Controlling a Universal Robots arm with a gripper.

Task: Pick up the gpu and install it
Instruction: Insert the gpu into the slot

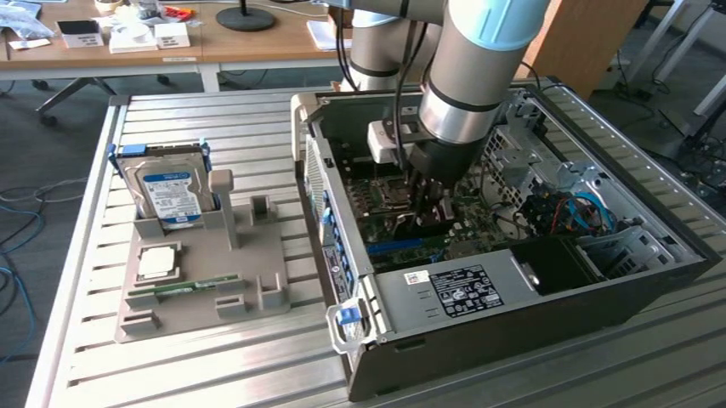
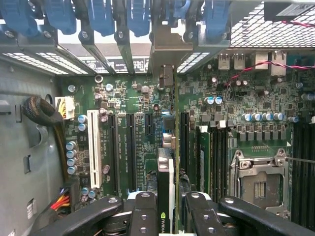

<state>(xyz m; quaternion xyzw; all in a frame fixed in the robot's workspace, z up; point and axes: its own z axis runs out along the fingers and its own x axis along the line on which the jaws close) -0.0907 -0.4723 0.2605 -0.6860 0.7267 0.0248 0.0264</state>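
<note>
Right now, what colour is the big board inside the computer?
The board is green, clearest in the wrist view.

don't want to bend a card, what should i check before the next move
1. gpu between the jaws: ok.
2. gpu upright, edge-on to the motherboard: ok.
3. gpu edge lined up with its slot: cannot tell, the card hides it.
4. gpu clear of the red and black wires: ok.
5. gpu clear of the braided cable: ok.
6. room between arm and case wall: ok.

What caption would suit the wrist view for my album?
Gripper holds the gpu edge-on over the green motherboard inside the open computer case.
</note>
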